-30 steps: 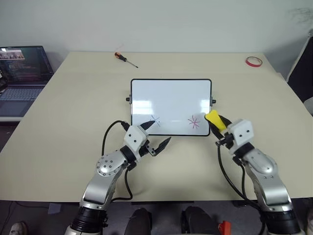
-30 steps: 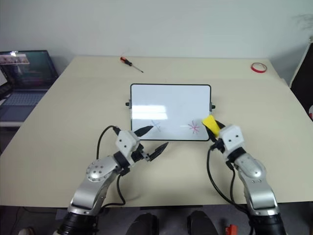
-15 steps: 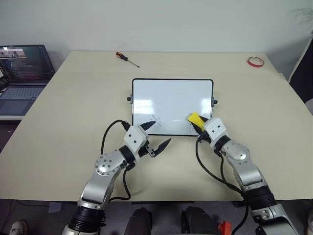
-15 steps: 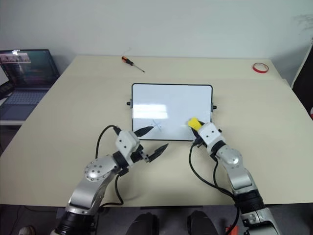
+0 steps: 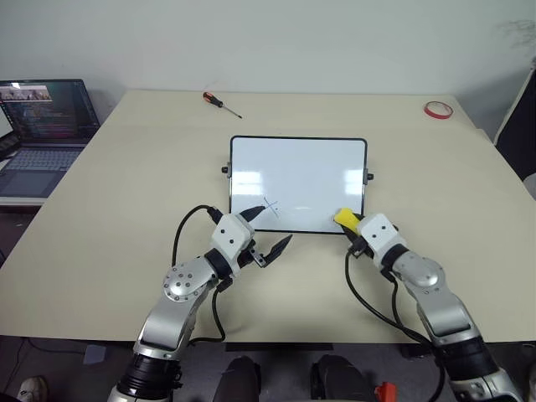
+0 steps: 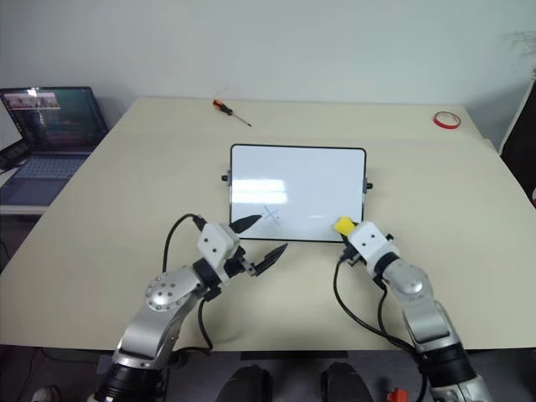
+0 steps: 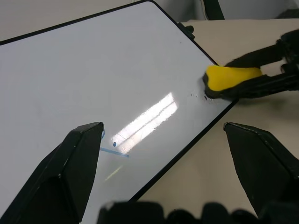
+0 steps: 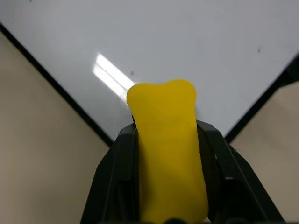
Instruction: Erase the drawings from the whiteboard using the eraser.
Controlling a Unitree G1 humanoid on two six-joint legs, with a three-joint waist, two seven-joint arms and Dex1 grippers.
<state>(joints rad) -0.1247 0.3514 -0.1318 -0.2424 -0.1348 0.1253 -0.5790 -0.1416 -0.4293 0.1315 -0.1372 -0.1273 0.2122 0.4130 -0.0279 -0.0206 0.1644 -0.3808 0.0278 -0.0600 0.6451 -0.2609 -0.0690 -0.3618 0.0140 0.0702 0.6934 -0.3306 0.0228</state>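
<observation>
On the beige table: small white black-framed whiteboard (image 5: 298,183) | right gripper (image 5: 350,223) clamps yellow-topped eraser (image 5: 344,219) at whiteboard's near right corner | left gripper (image 5: 266,229) spread wide, empty, near blue cross drawing (image 5: 270,206)

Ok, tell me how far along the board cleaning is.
Partly done. The right side of the whiteboard looks wiped clean. In hand: the right gripper is shut on the yellow eraser, at the board's near right corner. Left: a faint blue cross mark near the open left gripper.
</observation>
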